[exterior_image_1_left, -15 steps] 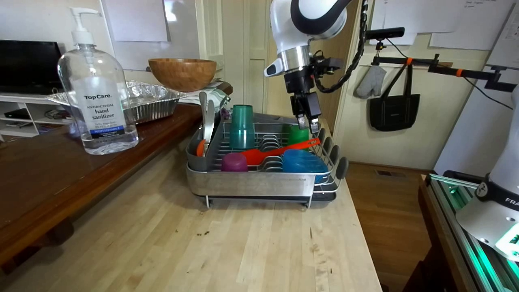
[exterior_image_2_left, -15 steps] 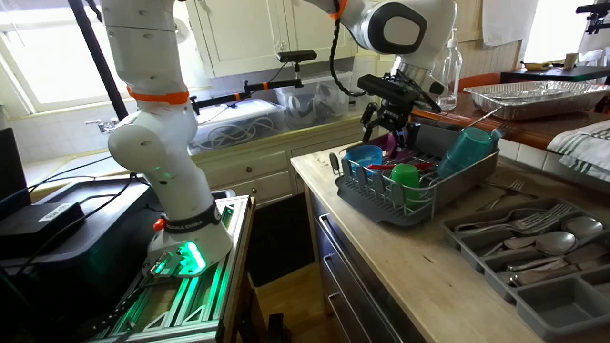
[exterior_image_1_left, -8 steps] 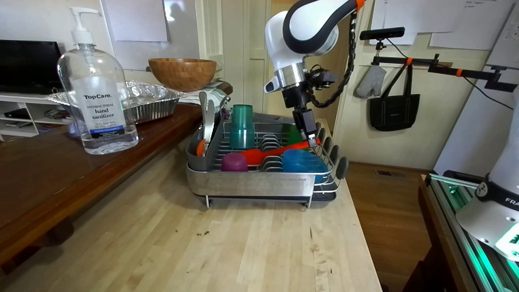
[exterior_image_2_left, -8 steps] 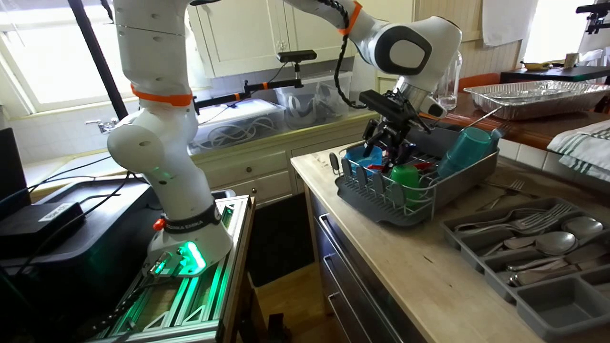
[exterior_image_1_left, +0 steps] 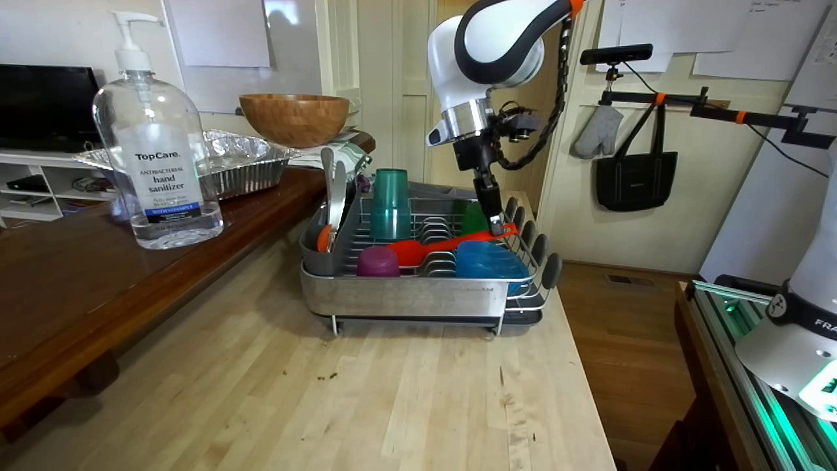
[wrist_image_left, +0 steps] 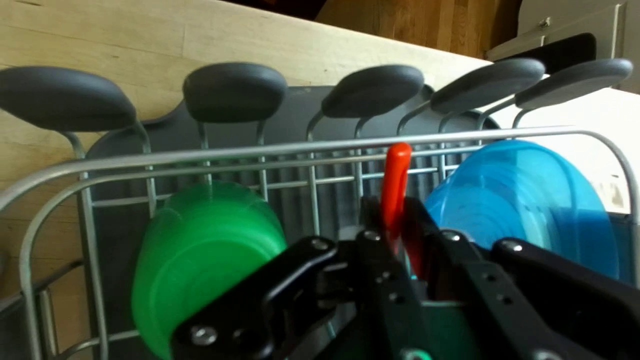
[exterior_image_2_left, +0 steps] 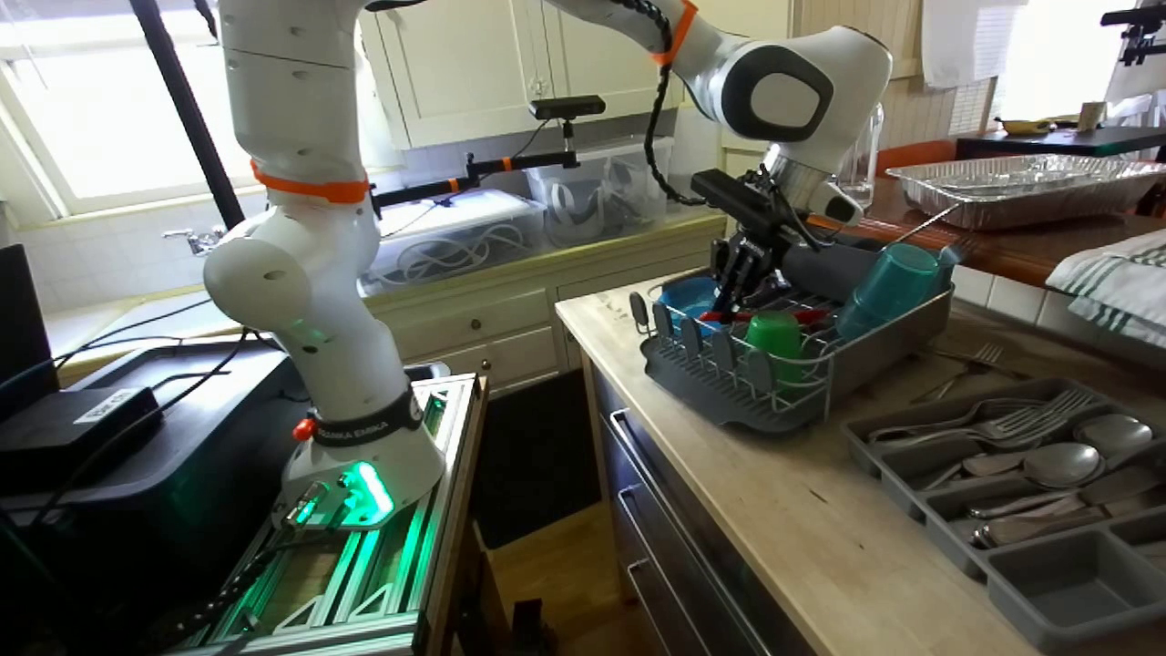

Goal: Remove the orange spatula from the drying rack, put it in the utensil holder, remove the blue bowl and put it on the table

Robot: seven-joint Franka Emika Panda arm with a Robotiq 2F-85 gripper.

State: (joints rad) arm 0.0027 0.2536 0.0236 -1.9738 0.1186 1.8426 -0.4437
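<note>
The orange spatula [exterior_image_1_left: 410, 252] lies across the drying rack [exterior_image_1_left: 405, 298], its blade toward the rack's middle. In the wrist view, my gripper [wrist_image_left: 394, 210] has one finger against each side of the spatula's handle, whose end sticks out past the fingertips. The blue bowl [wrist_image_left: 545, 210] rests tilted in the rack, close beside my gripper. At the rack's far end from my gripper is the grey utensil holder [exterior_image_1_left: 319, 263], with silver utensils standing in it. Under the rack spreads the light wooden table [exterior_image_1_left: 392, 392].
A green cup [wrist_image_left: 205, 265] sits on the gripper's other side. Teal cups [exterior_image_1_left: 390, 206] and a purple cup [exterior_image_1_left: 378, 261] also stand in the rack. A grey cutlery tray [exterior_image_2_left: 1048, 583] lies on the table. Grey-padded wire prongs [wrist_image_left: 235, 92] line the rack's end.
My gripper has come down from above the rack to the spatula's handle. Its fingers, spread before, have closed around the handle. Spatula and bowl look to be in the same places.
</note>
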